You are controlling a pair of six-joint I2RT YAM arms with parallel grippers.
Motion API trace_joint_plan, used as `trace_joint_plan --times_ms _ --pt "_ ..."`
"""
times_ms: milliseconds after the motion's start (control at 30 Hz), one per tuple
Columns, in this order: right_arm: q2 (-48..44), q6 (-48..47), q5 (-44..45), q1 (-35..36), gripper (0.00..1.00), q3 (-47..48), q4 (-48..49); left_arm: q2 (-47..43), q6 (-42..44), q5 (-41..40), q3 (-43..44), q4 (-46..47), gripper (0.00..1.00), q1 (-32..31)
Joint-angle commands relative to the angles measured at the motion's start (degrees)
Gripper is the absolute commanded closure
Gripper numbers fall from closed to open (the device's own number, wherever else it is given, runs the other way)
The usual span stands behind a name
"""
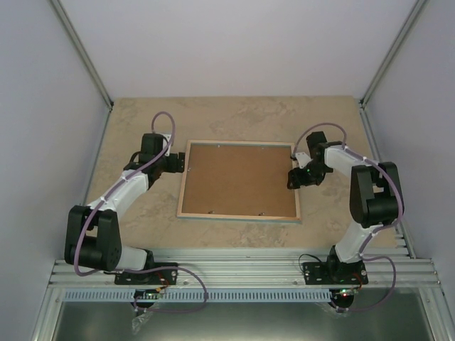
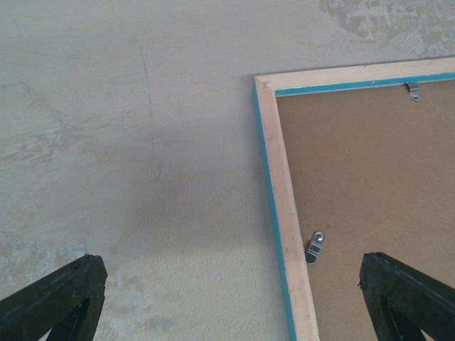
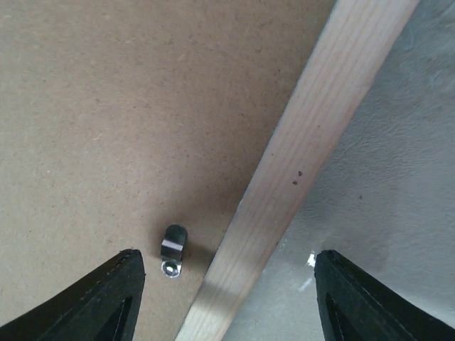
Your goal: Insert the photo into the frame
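Beige mottled tabletop [image 1: 142,114], boxed in by plain pale walls [image 1: 234,42]. I see the frame [image 1: 238,216] lying face down, its brown backing panel [image 1: 238,177] held in by small metal clips [image 3: 173,250]. My left gripper [image 2: 231,259] and right gripper [image 3: 227,253] are spread wide, each straddling a side rail, probably to work the clips. The photo is not visible.

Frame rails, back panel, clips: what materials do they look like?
Frame rails: pale bare wood with visible grain, turquoise paint along the edge. Back panel: brown hardboard or similar fibreboard, matte and finely speckled. Clips: shiny bent metal, probably steel.
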Motion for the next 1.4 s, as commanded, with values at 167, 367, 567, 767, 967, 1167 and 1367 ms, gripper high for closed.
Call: trace_joint_plan --times_ms 167,367,567,767,967,1167,1367 --pt "3.73 3.87 0.94 1.09 0.39 2.46 1.03 -1.13 -0.98 -2.34 -0.77 1.81 0.01 -0.13" --pt "4.28 3.42 1.04 1.09 0.47 2.52 0.33 -0.85 -0.59 -2.36 -0.85 1.95 0.01 -0.13" --pt "4.26 1.44 3.2 1.09 0.64 1.67 -1.16 -0.41 0.13 -2.93 -0.64 2.75 0.01 -0.13" --pt "4.89 0.61 5.11 1.09 0.81 2.09 -1.3 0.53 0.1 -2.98 -0.47 3.32 0.01 -0.13" --pt "5.71 -0.13 5.33 1.09 0.99 2.98 -1.17 0.55 1.7 -2.74 -0.29 3.14 0.01 -0.04" --pt "7.33 1.32 2.69 1.09 1.0 7.41 1.54 -1.69 9.21 5.16 0.3 1.67 0.01 -0.04" --pt "16.74 -11.51 -5.11 1.09 1.0 19.89 4.46 -3.09 19.4 11.59 0.12 -1.23 0.01 -0.04"
